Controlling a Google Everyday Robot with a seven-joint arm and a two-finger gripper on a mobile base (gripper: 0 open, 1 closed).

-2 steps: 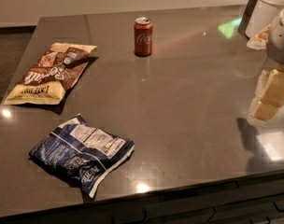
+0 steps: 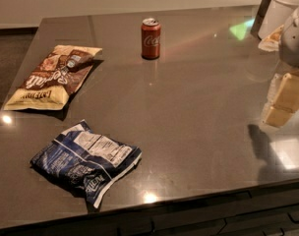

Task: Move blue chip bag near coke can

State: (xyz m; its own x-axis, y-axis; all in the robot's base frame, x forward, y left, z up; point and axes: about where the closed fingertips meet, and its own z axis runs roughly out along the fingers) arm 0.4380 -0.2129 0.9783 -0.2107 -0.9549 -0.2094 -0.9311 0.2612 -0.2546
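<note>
The blue chip bag [image 2: 86, 161] lies crumpled on the dark table near its front left, with the white nutrition panel facing up. The coke can [image 2: 150, 38] stands upright at the far middle of the table, well apart from the bag. My gripper [image 2: 283, 103] hangs above the table at the right edge of the view, far from both the bag and the can, and it holds nothing that I can see. Its shadow falls on the table just below it.
A brown-and-yellow snack bag [image 2: 53, 77] lies flat at the left side of the dark table [image 2: 198, 112], behind the blue bag and left of the can. A white container [image 2: 282, 9] stands at the far right corner. The table's front edge runs close below the blue bag.
</note>
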